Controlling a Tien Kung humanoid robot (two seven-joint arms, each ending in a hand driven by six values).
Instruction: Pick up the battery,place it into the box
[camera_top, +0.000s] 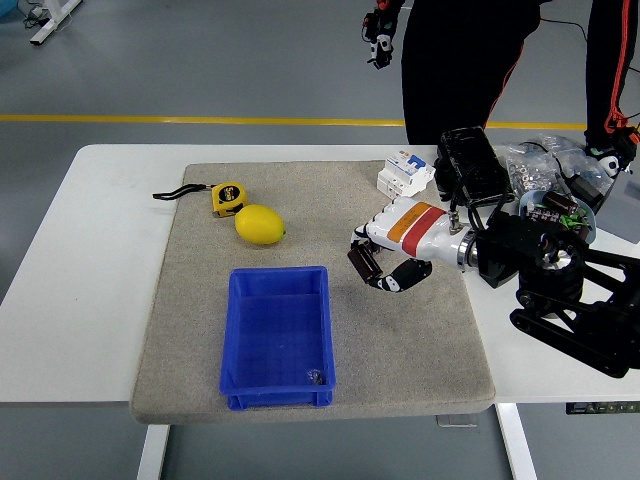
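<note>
In the right hand (385, 262), whose curled fingers grip it above the mat, the battery (364, 254) should next go into the blue box (278, 335) waiting down-left.

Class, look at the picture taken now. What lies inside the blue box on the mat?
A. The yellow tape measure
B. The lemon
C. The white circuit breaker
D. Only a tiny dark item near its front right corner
D. The blue box shows a bare floor apart from a tiny dark item near its front right corner; the lemon, the tape measure and the circuit breaker all lie outside it on the mat.
</note>
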